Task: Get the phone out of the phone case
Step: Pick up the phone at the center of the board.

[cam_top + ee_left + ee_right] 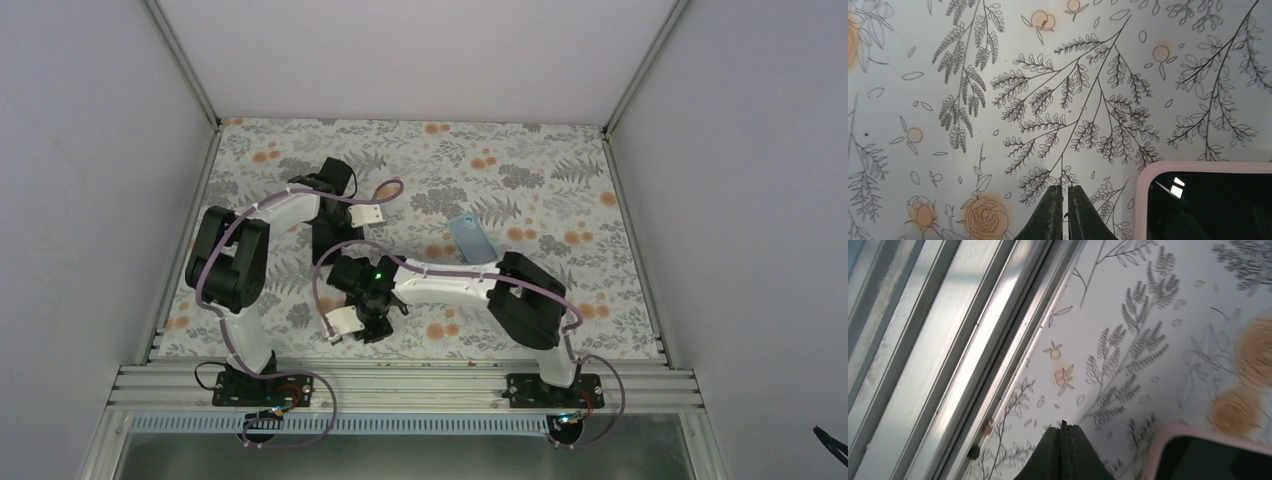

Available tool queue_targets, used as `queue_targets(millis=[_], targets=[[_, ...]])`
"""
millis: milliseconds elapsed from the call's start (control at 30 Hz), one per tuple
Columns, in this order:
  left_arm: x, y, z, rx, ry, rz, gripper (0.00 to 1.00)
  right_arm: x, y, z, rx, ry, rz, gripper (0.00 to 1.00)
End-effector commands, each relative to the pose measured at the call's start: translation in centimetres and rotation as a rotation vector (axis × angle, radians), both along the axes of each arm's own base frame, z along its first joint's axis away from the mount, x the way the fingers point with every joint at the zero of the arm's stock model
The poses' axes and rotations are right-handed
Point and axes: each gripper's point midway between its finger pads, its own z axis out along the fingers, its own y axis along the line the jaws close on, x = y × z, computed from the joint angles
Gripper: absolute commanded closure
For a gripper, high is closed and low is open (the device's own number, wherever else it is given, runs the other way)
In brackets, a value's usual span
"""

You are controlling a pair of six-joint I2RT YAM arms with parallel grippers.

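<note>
— Left gripper (1063,212): condition?
— Jaws nearly together, thin gap, nothing held. It is positioned just beside the phone case (1144,192).
— Right gripper (1063,450)?
— Jaws pressed together, empty, also just beside the phone case. The phone (1210,207) is seated inside the phone case, dark screen up, on the floral table (998,75).

A lab robot cell: plain white walls (80,150), aluminium frame rails (400,385), a floral-papered table (420,160).
</note>
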Motion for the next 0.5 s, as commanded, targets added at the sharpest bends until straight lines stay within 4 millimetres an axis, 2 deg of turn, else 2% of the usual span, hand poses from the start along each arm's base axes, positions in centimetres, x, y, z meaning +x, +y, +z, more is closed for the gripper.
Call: queue_targets(millis=[0,267,467], targets=[[0.4,-0.2,-1.6,-0.013,0.022,0.002,0.94,0.4,2.8,-0.6,0.045,-0.018,0.011,0.97],[1.3,-1.8,-2.1,-0.058,0.038,-0.011,0.94,1.9,5.6,-1.7,0.076,-0.048,-0.026,0.97],[0.7,-1.5,-3.7,-0.024,0.07,-0.022,0.95,3.0,6.2,-3.2,0.043,-0.084,-0.052,0.97]])
